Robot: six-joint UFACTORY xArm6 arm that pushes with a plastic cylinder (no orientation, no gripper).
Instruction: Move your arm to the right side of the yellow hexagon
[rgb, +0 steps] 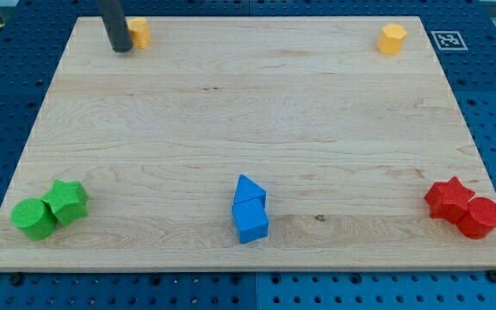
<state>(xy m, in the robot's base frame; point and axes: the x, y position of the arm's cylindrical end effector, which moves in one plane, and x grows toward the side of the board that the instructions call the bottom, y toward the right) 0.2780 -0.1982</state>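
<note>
My dark rod comes down at the view's top left, with my tip (pixel 120 49) on the board. A yellow block (pixel 139 33) sits just to the tip's right, touching or almost touching the rod. The rod partly hides it and I cannot tell its shape. A yellow hexagon (pixel 393 39) sits alone near the board's top right corner, far to the right of my tip.
A green cylinder (pixel 34 218) and a green star (pixel 67 201) touch at the bottom left. A blue triangle (pixel 250 190) sits against a blue cube (pixel 251 221) at the bottom middle. A red star (pixel 449 197) and a red cylinder (pixel 480 217) touch at the bottom right.
</note>
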